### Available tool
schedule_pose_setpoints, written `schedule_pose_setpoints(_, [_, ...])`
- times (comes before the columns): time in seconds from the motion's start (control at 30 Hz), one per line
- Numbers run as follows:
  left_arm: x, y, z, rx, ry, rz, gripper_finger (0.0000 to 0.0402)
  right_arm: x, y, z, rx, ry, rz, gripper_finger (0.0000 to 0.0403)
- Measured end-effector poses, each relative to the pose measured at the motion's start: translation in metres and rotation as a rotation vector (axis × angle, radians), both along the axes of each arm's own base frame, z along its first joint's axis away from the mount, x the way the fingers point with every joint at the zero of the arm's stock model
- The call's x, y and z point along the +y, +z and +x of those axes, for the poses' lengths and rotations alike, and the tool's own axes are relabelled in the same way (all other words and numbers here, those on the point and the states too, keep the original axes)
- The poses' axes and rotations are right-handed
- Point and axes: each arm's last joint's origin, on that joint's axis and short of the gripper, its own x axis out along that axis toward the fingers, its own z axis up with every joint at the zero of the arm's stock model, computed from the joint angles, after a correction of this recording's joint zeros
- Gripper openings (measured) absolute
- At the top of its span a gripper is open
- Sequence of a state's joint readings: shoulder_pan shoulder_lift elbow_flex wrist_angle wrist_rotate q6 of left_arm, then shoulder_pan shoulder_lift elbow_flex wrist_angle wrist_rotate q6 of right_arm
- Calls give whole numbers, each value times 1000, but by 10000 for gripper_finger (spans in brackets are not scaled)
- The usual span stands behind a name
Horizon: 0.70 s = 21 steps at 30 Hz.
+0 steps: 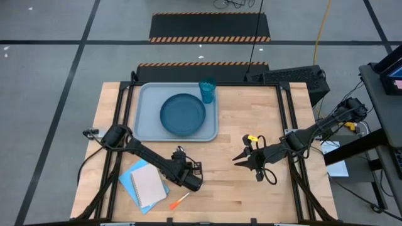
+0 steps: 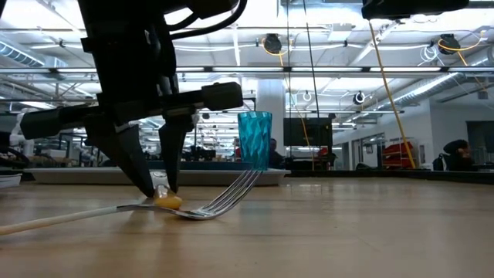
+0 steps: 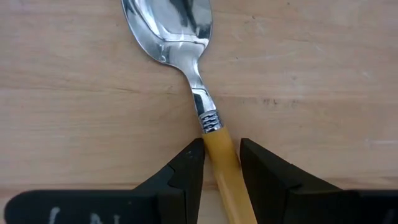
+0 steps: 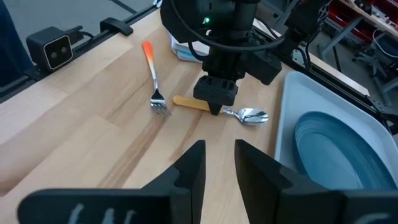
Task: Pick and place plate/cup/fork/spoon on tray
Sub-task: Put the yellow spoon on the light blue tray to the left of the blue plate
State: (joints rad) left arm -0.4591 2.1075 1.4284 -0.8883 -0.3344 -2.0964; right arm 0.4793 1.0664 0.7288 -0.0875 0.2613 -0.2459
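Note:
The spoon (image 3: 186, 43) lies flat on the wooden table, with its silver bowl and yellow-orange handle showing in the right wrist view (image 4: 252, 116). My left gripper (image 3: 221, 163) stands over it near the table's front middle (image 1: 191, 179), part open around the handle. The orange-handled fork (image 1: 179, 201) lies on the table nearby (image 4: 153, 74). The teal plate (image 1: 183, 114) rests in the grey-blue tray (image 1: 146, 129). The cup (image 1: 207, 90) stands upright at the tray's far right corner. My right gripper (image 1: 240, 158) is open and empty, to the right of the spoon. My left gripper is part open, with the spoon's yellow-orange handle (image 3: 216, 140) between its two fingers, just behind the ribbed metal collar at the neck. The fingers (image 2: 171, 181) come from above, pointing down, and lie across the handle. The spoon lies on the table.
A blue-and-white notebook (image 1: 146, 184) lies at the front left, close to the fork. Bare wood (image 1: 251, 119) lies between the tray and my right arm. The black frame rails (image 1: 290, 125) run along the table's sides.

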Motion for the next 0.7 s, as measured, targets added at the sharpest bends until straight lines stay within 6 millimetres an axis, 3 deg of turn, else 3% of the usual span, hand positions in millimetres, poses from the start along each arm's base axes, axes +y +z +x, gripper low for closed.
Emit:
schedule_pose_setpoints(0.3, [-1,-1,0,3,-23,1,48,0,0,0,2,-4,8,80])
schedule_pose_setpoints(0.5, [-3,4,-2,37,-87,-39,67,0,-1,0,10,-4,4,80])
schedule_pose_setpoints(0.7, [-18,16,-10,38,-181,-137,92,0,-1,-1,20,-4,-1,80])
